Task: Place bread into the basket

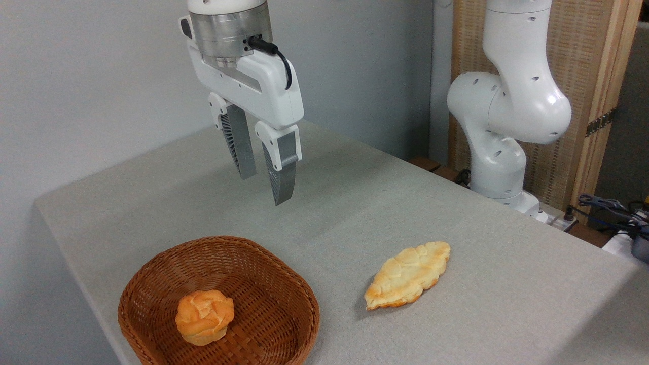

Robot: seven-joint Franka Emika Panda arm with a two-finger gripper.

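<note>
The bread [204, 317], a small round orange-golden bun with a knotted top, lies inside the brown woven basket [152, 274] at the front left of the table. My gripper [264, 188] hangs well above the table, up and behind the basket, pointing down. Its two grey fingers stand apart with nothing between them, so it is open. The bun rests in the basket's front half, clear of the fingers.
A longer flat pale-yellow leaf-shaped pastry [408, 275] lies on the grey tablecloth to the right of the basket. The arm's white base [499, 147] stands at the back right, with cables and a wooden screen behind it. The table's left edge runs close beside the basket.
</note>
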